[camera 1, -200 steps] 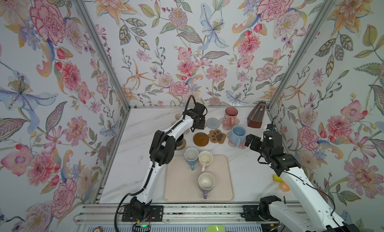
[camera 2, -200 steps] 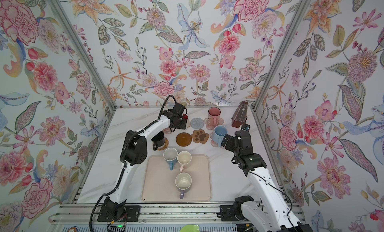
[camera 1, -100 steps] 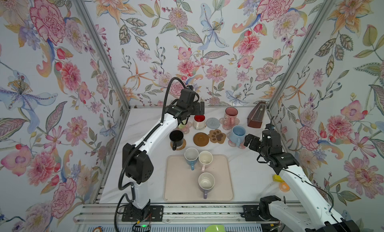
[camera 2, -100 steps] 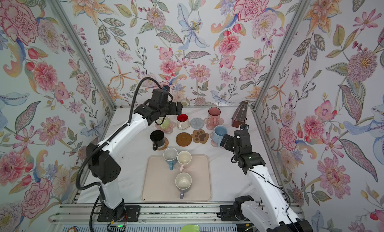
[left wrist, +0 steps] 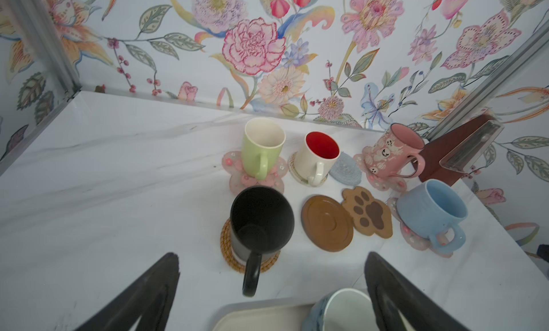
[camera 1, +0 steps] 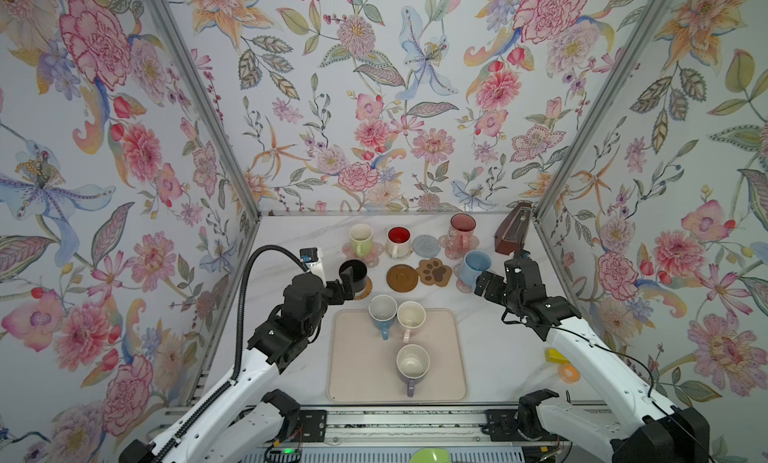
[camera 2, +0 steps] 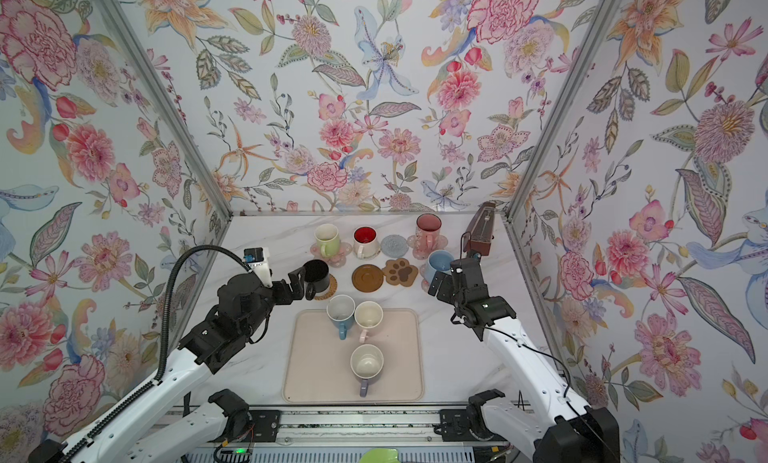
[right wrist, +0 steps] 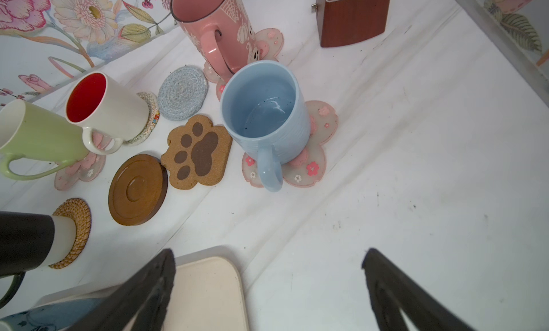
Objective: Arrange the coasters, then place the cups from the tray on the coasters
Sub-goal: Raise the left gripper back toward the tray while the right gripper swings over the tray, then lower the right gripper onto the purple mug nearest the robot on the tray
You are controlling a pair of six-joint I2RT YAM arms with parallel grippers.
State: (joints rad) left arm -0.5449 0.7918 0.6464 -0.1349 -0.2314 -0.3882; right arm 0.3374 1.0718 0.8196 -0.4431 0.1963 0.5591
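Status: we count all eight coasters laid out in two rows behind the tray (camera 1: 361, 369), so arranging looks done.

Five cups are seated, all upright:
- light green mug (camera 1: 360, 240) on a pink flower coaster (left wrist: 234, 178)
- red-inside white mug (camera 1: 399, 240) on the beige woven coaster (right wrist: 150, 106)
- pink patterned mug (camera 1: 462, 231) on the second flower coaster (right wrist: 270, 38)
- light blue mug (camera 1: 476, 267) on the third flower coaster (right wrist: 320, 142)
- black mug (camera 1: 353, 274) on the rattan coaster (left wrist: 227, 255)

Bare coasters: grey-blue woven coaster (camera 1: 425, 245), brown disc (camera 1: 402, 278), paw coaster (camera 1: 434, 271).

Three cups are on the tray: blue mug (camera 1: 382, 313) and cream mug (camera 1: 410, 317) side by side at its far edge, rims touching or nearly, and lavender mug (camera 1: 412, 364) nearer the front.

Left gripper (camera 1: 345, 288) has its jaws spread wide and holds nothing; it sits just beside the black mug's handle. Right gripper (camera 1: 484, 283) is likewise spread and empty, near the light blue mug but clear of it.

We judge three pick-and-places remain, one per bare coaster.
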